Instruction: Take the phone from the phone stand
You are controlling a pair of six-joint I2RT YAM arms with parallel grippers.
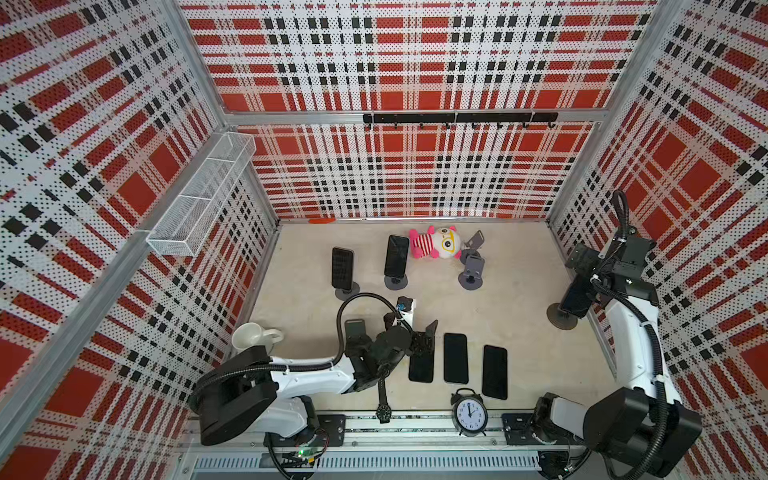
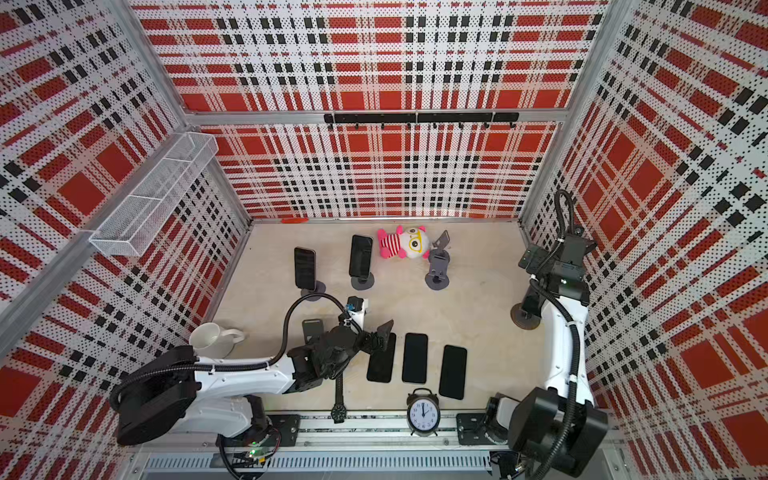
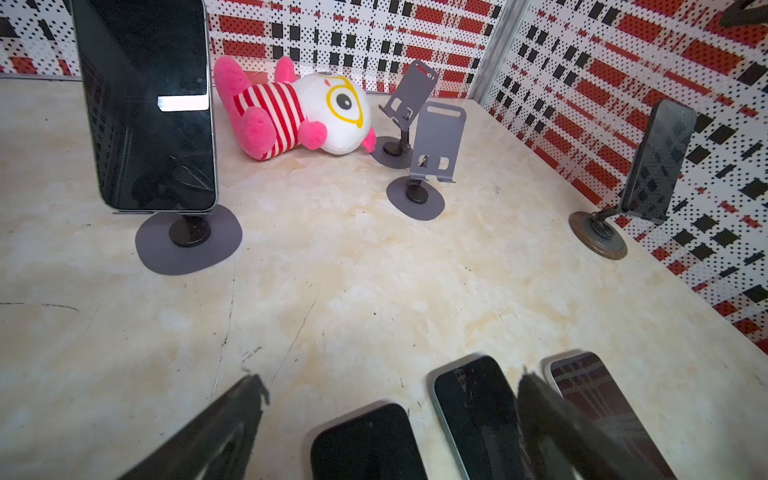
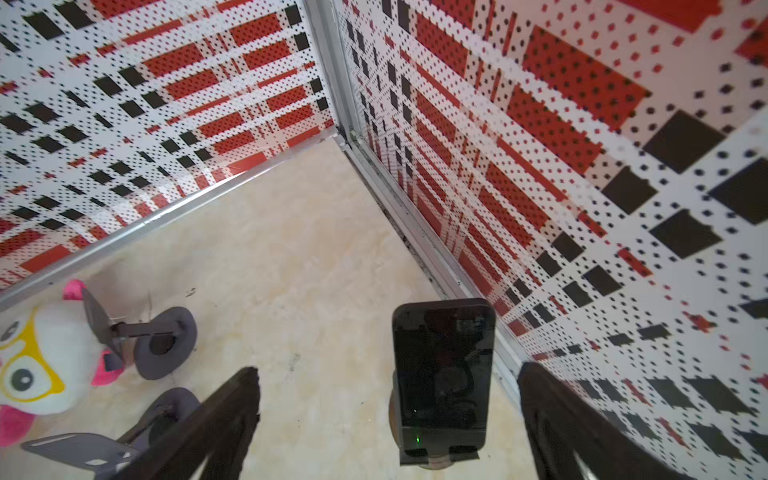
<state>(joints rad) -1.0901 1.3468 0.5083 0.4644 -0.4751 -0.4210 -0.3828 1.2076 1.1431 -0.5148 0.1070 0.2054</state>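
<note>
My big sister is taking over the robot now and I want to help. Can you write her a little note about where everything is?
Left gripper: open, empty, over the three flat phones on the table.
Right gripper: open, empty, lined up on the right-hand phone, not gripping it.
That phone sits on its brown-based stand.
Done: apparently three phones off stands.
Left: grip and lift this phone; two back phones also sit on stands.

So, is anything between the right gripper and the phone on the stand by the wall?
Nothing visible does. The open right gripper faces the phone with bare space between; the wall is close alongside.
</note>
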